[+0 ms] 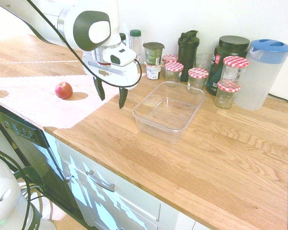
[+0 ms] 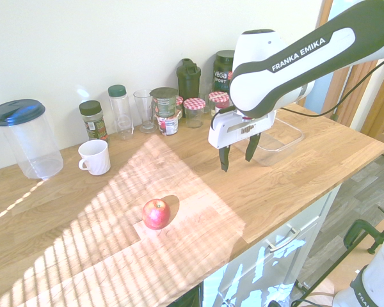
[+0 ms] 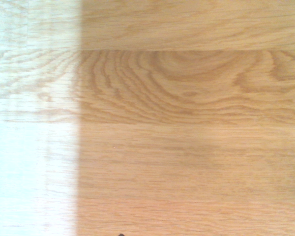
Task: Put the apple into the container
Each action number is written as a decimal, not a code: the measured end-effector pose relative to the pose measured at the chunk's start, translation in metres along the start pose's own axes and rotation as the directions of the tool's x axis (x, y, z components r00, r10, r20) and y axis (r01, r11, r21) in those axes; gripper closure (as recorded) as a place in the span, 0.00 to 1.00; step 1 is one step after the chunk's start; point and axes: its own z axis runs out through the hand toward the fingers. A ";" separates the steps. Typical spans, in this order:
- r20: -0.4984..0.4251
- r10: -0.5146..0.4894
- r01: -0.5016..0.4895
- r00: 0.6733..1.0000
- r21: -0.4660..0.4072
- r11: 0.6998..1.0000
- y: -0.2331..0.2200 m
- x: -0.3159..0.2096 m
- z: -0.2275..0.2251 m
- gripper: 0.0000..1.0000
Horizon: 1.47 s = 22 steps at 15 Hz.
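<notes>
The small red apple (image 1: 63, 89) (image 2: 156, 213) rests on the sunlit part of the wooden counter. The clear, shallow plastic container (image 1: 168, 110) (image 2: 281, 136) stands lidless on the counter, with nothing in it. My gripper (image 1: 111, 96) (image 2: 238, 155) hangs open above bare wood between the two, nearer the container, its two dark fingers pointing down with nothing between them. The wrist view shows only wood grain, part in sun and part in shade.
Along the wall stand glass jars with red-checked lids (image 1: 198, 76), a dark shaker bottle (image 1: 187, 47), a black tub (image 1: 229, 55), a tall pitcher with a blue lid (image 1: 262, 73) (image 2: 25, 136), a white mug (image 2: 95, 157) and small bottles. The counter's front edge (image 1: 110, 155) drops to drawers.
</notes>
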 end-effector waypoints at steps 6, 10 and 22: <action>-0.047 -0.107 0.109 0.993 0.053 0.993 -0.042 -0.042 -0.037 0.00; -0.076 -0.256 0.261 0.964 0.076 0.962 -0.107 -0.126 -0.064 0.00; -0.030 -0.572 0.571 0.820 -0.045 0.820 -0.173 -0.204 0.005 0.00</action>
